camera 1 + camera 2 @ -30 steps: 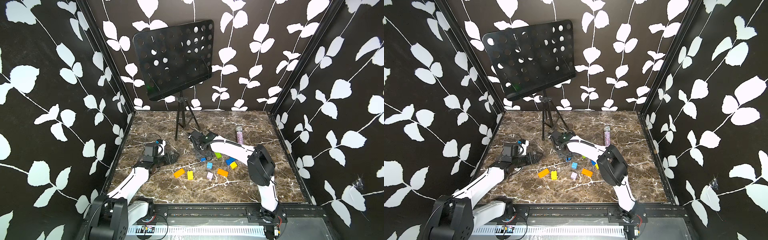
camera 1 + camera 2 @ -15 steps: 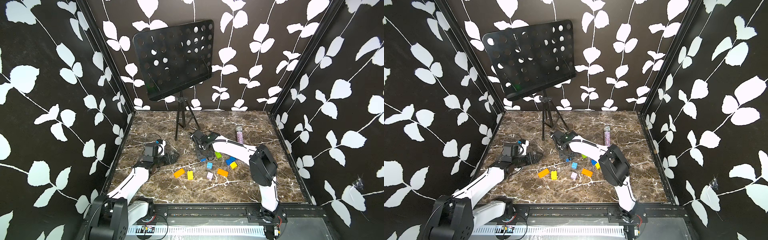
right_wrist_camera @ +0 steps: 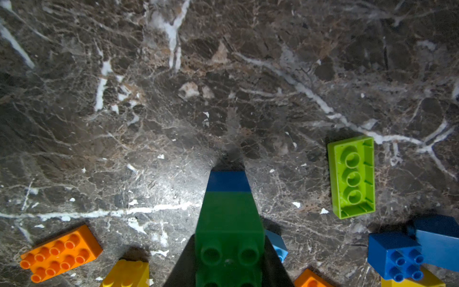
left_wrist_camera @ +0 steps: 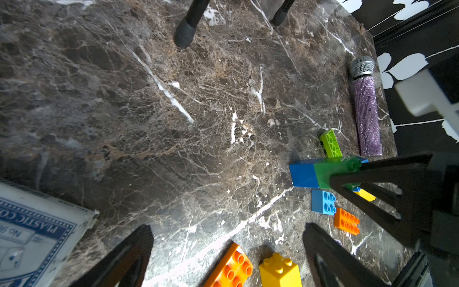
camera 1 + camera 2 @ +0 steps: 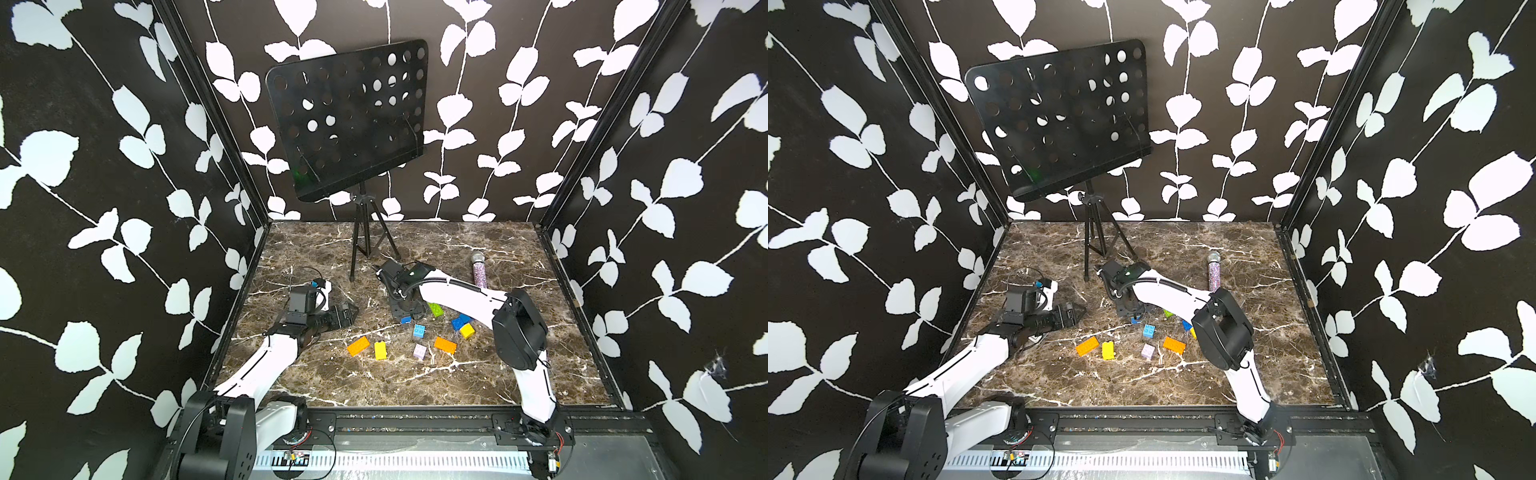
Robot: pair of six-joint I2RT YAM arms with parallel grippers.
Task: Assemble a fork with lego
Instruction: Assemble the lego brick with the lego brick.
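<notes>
Because I judge the fork's stem (image 3: 228, 198) needs further bricks, my right gripper (image 3: 228, 239) pinches its green end, blue end toward the counter (image 4: 149, 124) beside loose lego (image 3: 59, 251); my left gripper (image 4: 227, 229) gapes wide, empty.

White leaf vines pattern the black walls (image 5: 104, 187), white veins streak the brown table (image 5: 374, 386), the microphone (image 5: 480, 274) glitters lilac, and the bricks (image 5: 358, 345) are orange, yellow, lime, blue.
</notes>
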